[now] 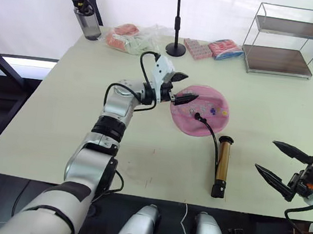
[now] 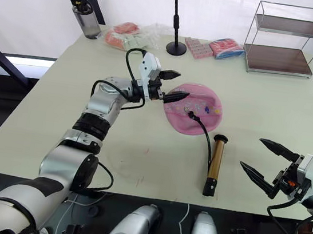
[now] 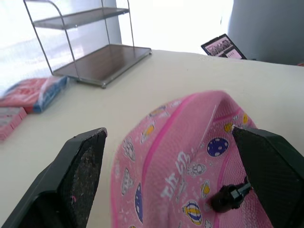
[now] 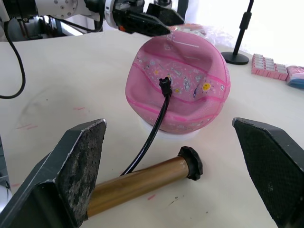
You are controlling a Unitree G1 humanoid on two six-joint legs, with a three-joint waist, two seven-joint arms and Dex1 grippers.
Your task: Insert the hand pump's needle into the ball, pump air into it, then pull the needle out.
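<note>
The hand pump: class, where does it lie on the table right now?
The hand pump lies on the table near its front edge, toward the robot's right, just in front of the ball, its hose running up to it.

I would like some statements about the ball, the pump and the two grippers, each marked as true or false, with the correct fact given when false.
1. The ball is fully round and firm. False: it is flattish and dented.
2. The hose end of the hand pump sits on the ball's top. True.
3. The left gripper is open at the ball's edge. True: one finger passes over the rim, and nothing is pinched.
4. The right gripper holds the pump's handle. False: it is open and apart from the pump, near the table's front edge.
5. The pump stands upright on the table. False: it lies flat.
</note>
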